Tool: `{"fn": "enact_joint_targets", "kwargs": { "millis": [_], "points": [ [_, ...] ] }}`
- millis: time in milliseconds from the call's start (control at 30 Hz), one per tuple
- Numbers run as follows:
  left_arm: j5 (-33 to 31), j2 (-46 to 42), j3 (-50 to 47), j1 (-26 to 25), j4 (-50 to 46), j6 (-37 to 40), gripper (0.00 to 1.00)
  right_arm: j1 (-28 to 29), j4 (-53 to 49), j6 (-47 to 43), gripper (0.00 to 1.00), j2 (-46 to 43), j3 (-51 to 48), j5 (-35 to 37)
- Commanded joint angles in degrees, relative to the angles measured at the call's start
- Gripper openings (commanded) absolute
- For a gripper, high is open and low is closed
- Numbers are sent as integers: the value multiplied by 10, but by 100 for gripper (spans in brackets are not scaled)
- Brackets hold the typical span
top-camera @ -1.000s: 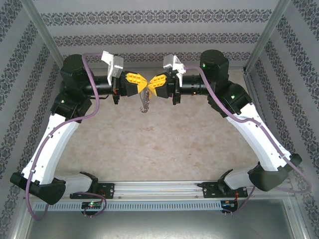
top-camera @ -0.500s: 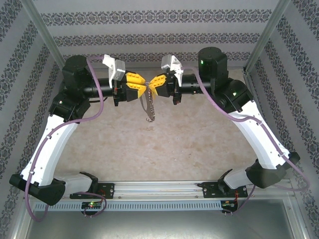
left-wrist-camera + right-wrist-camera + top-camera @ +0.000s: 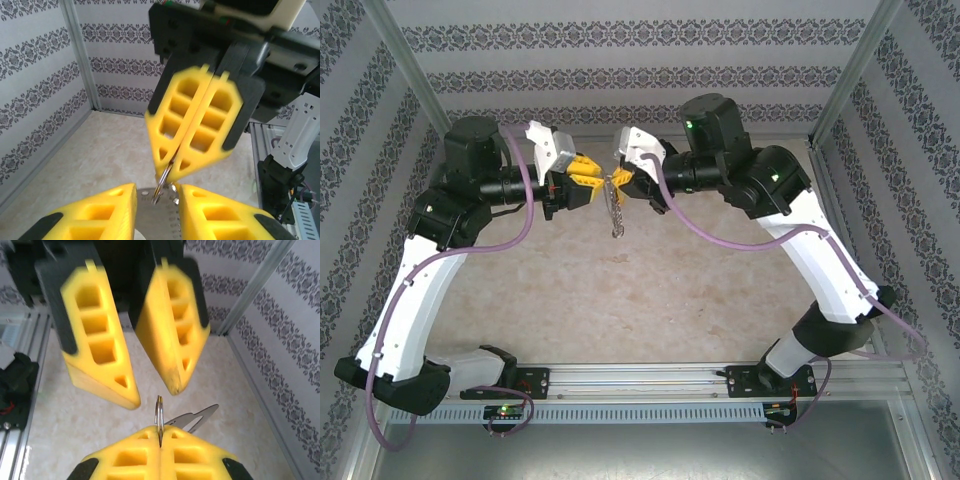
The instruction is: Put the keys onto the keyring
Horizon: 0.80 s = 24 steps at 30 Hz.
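My right gripper (image 3: 160, 432) is shut on the keyring (image 3: 159, 412), a thin silvery loop standing edge-on out of its yellow fingertips. Below the ring hang the keys (image 3: 615, 212), a short jagged silver string above the table; one flat key (image 3: 196, 417) points off to the right. My left gripper (image 3: 157, 192) faces the right gripper (image 3: 170, 167) tip to tip, held in the air. Its yellow fingers (image 3: 102, 352) stand apart on either side of the ring without touching it. A flat grey key blade (image 3: 162, 217) shows through the gap between them.
The beige marbled table top (image 3: 650, 290) lies below both grippers. Patterned walls and aluminium corner posts (image 3: 850, 70) enclose it on three sides. The arm bases sit on a rail (image 3: 640, 378) at the near edge.
The left gripper has opened and let go, leaving ring and keys in the right gripper. The right arm has swung left and turned its wrist; the meeting point sits slightly further left.
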Motion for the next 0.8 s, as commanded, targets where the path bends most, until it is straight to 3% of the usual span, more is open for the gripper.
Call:
{"fn": "enact_joint_targets", "kwargs": {
  "millis": [0, 633, 767],
  "points": [
    [-10, -10, 18, 1, -34, 35, 27, 7, -39, -28, 0, 5, 27, 31],
    [-35, 14, 38, -35, -85, 89, 23, 36, -107, -49, 0, 42, 88, 48],
    [-50, 19, 43, -44, -104, 107, 13, 37, -107, -50, 0, 43, 90, 53]
  ]
}}
